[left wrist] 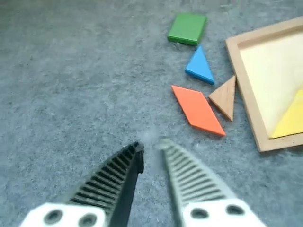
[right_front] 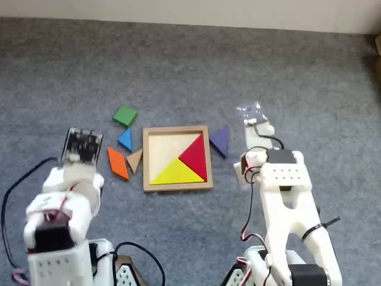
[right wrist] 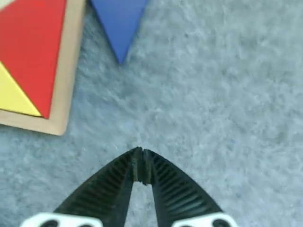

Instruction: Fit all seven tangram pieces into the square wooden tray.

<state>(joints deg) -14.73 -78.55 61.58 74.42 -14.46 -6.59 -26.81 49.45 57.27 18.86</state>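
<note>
The square wooden tray (right_front: 146, 159) lies mid-table and holds a red triangle (right_front: 195, 155) and a yellow triangle (right_front: 176, 173). Left of it lie a green square (left wrist: 187, 28), a small blue triangle (left wrist: 200, 67), an orange parallelogram (left wrist: 197, 109) and a wood-coloured triangle (left wrist: 226, 97). A dark blue triangle (right wrist: 119, 19) rests just off the tray's right edge (right wrist: 64, 75). My left gripper (left wrist: 150, 145) hovers over bare carpet short of the orange piece, open a little and empty. My right gripper (right wrist: 141, 164) is shut on nothing, near the tray's near right corner.
Grey carpet covers the whole table. A wrist camera (right_front: 252, 112) with a cable sits on the right arm (right_front: 286, 179). The left arm (right_front: 65, 196) stands at the near left. Open carpet stretches behind the tray.
</note>
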